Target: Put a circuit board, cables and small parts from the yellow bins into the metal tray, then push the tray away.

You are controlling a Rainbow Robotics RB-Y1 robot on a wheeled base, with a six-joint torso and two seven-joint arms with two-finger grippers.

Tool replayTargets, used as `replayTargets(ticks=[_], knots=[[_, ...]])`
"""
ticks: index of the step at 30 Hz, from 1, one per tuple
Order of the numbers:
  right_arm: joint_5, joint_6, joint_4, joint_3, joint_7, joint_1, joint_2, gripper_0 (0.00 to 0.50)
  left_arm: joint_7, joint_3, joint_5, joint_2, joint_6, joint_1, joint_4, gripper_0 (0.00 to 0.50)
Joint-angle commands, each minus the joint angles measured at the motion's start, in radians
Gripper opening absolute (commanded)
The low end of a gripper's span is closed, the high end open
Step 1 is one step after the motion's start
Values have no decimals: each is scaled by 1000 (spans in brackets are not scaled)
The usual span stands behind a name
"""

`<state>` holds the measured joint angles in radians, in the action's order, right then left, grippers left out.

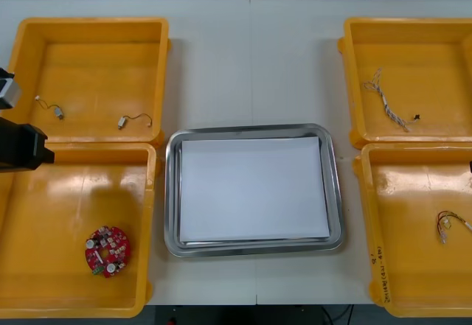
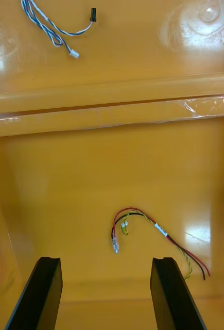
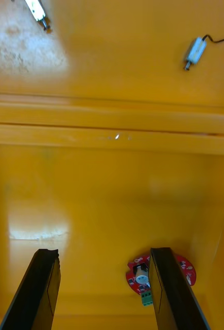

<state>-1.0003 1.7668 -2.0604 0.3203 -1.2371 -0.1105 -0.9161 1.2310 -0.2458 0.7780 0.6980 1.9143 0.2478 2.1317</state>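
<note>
My left gripper [image 3: 103, 251] hangs open over the near left yellow bin [image 1: 44, 214]; the arm [image 1: 22, 148] shows at the table's left edge. A round red circuit board [image 1: 108, 251] lies in that bin, and in the left wrist view the board [image 3: 136, 273] sits low, partly behind one finger [image 3: 166, 289]. My right gripper [image 2: 106, 260] is open above the near right bin [image 1: 413, 266]. A red and yellow cable [image 2: 142, 227] lies on the bin floor just beyond and between its fingers. The metal tray [image 1: 171, 192], white inside, holds nothing.
The far left bin [image 1: 88, 52] holds two small metal parts [image 1: 57, 111] [image 1: 123, 123] with thin leads. A twisted blue and white cable [image 1: 387, 104] lies in the far right bin [image 1: 442, 52]. Bin walls separate each pair.
</note>
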Motion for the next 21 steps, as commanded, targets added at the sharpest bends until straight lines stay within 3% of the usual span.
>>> replayTargets(ticks=[1,13,21], knots=[[-6,7,-9,34,-25,-26,-43,500,25,-12,4,-26,6,-36,2,500],[34,-6,2,-9,-39,-20,-44,500,44,-12,24,-2,6,-35,4,500],[17,-101,0,-27,-62,78,-78,500,105,-12,66,26,6,-35,4,500]])
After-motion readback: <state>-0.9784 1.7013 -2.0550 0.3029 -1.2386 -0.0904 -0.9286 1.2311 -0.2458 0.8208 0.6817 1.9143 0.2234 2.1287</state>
